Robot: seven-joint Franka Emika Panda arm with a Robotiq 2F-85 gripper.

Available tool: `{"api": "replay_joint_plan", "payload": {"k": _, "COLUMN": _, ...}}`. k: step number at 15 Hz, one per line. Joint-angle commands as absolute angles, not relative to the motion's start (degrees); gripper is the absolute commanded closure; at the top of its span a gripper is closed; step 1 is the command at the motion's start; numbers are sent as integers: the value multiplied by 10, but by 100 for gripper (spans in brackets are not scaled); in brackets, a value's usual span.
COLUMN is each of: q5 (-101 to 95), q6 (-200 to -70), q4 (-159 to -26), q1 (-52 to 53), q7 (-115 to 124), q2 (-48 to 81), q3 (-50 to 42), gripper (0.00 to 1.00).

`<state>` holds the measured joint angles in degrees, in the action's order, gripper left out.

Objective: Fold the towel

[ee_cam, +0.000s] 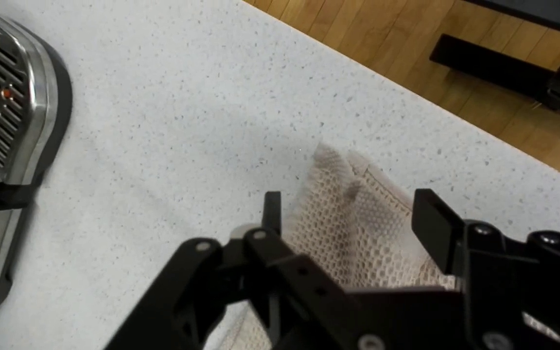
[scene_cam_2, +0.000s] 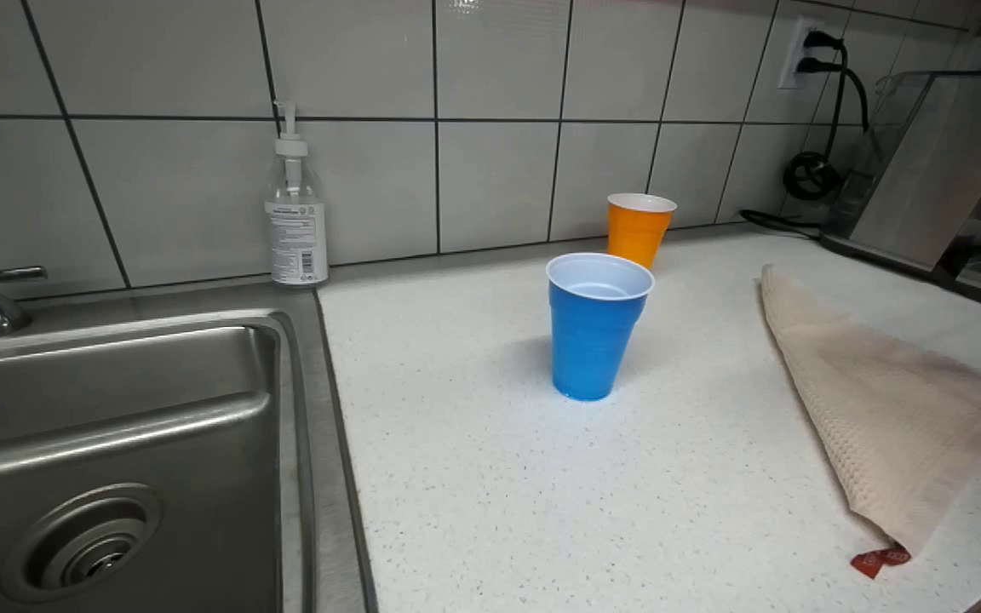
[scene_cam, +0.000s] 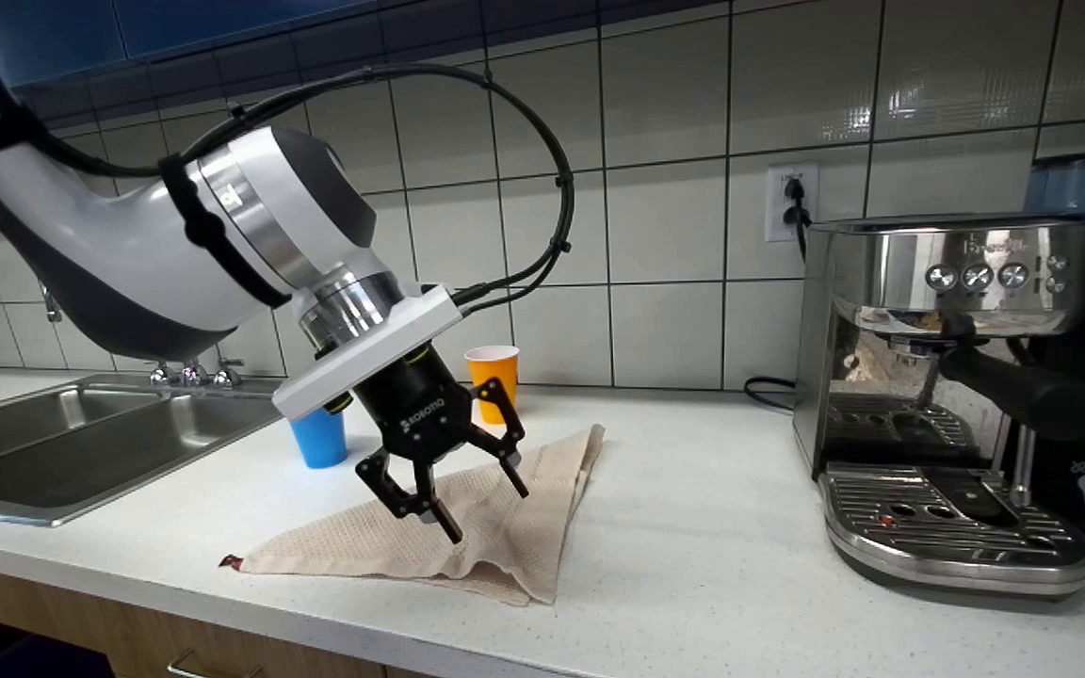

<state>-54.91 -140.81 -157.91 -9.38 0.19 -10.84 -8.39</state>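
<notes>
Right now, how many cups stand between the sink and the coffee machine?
2: the blue cup, between the sink and the towel, and the orange cup farther back, near the tiled wall. Both show in both exterior views. Whether another is nested with either, I cannot tell.

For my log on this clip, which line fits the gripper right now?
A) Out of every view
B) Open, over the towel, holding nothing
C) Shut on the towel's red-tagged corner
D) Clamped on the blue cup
B: the wrist view shows the fingers of the gripper well apart, and in an exterior view the towel lies below it, not pinched.
</notes>
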Motion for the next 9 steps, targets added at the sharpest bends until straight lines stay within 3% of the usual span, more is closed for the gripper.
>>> {"api": "replay_joint_plan", "payload": {"k": 1, "q5": -483, "q6": -1374, "q4": -1570, "q1": -83, "q7": -35, "q2": -120, "q3": -83, "gripper": 0}}
{"api": "replay_joint_plan", "payload": {"k": 9, "q5": -297, "q6": -1293, "q4": -1490, "q1": -65, "q7": -55, "q2": -87, "q3": -67, "gripper": 0}}
